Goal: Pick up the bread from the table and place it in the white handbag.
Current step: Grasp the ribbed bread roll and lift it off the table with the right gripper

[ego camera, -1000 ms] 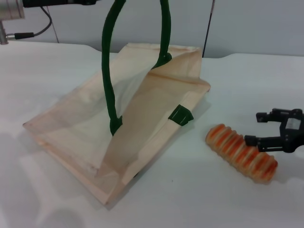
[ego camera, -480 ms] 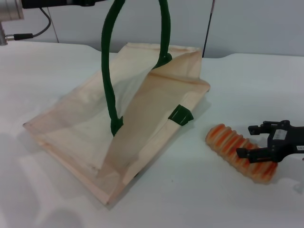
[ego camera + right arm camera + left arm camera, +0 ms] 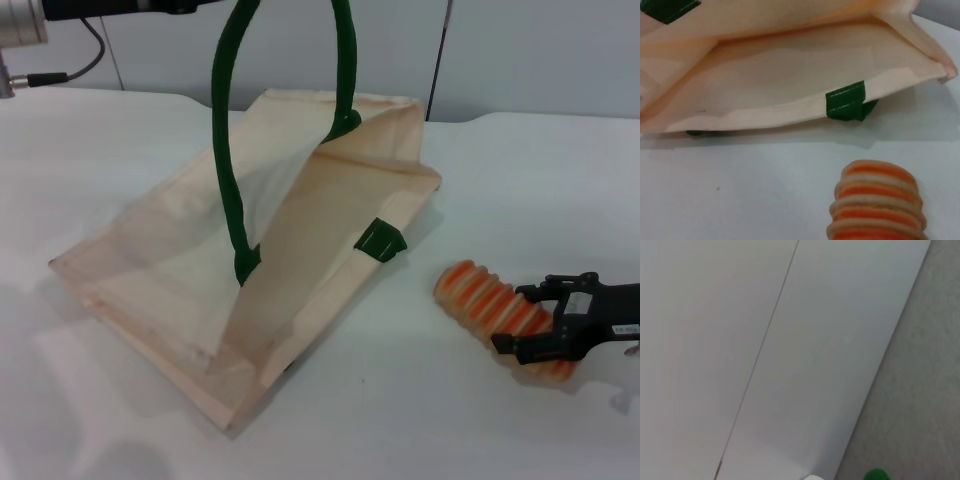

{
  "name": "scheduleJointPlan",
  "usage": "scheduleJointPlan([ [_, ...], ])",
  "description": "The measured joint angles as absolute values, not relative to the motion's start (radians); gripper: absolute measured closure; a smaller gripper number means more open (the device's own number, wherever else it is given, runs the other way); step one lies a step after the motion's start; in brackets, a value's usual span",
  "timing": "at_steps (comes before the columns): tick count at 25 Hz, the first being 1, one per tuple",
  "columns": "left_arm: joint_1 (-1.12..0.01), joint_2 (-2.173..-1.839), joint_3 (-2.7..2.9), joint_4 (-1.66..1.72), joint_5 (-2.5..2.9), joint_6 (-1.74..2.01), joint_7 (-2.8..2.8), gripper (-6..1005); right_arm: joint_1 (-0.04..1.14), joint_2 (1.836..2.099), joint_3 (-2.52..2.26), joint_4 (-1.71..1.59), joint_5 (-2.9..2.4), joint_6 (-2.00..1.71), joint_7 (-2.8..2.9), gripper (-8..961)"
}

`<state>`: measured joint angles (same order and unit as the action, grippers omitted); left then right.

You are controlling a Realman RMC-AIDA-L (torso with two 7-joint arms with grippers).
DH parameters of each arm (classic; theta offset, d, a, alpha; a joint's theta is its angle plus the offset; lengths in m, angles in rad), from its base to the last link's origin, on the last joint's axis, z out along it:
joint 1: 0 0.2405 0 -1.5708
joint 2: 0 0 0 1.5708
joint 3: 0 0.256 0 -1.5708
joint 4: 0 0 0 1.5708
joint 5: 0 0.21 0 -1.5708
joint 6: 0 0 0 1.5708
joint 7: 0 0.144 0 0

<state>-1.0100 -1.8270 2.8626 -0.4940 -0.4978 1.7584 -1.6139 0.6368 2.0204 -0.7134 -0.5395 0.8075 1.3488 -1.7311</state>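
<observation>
The bread (image 3: 478, 298), a tan loaf with orange-red stripes, lies on the white table (image 3: 400, 420) to the right of the white handbag (image 3: 180, 260). The bag's mouth faces the bread, and its dark green handles (image 3: 225, 150) are pulled taut up past the top of the head view. My right gripper (image 3: 510, 320) is open and low over the loaf's right end, one finger on each side. The right wrist view shows the loaf's end (image 3: 877, 205) close up, with the bag's open mouth (image 3: 790, 65) beyond. My left arm (image 3: 110, 6) shows, along the top edge.
A green tab (image 3: 381, 242) marks the bag's rim facing the bread, also in the right wrist view (image 3: 846, 100). A dark seam (image 3: 438, 60) runs down the back wall. White tabletop lies between the bag and the bread.
My right gripper has come down and toward the front, from beside the loaf's right end to astride it. The bag and bread have not moved.
</observation>
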Motion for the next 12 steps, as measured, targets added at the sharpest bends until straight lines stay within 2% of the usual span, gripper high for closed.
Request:
scheduleJointPlan([
  [12,-1.006,-1.831,2.864,-0.494,-0.499,1.75,-1.613,893,0.671,2.017,-0.724,-0.523,0.782,1.335,-1.747,134],
])
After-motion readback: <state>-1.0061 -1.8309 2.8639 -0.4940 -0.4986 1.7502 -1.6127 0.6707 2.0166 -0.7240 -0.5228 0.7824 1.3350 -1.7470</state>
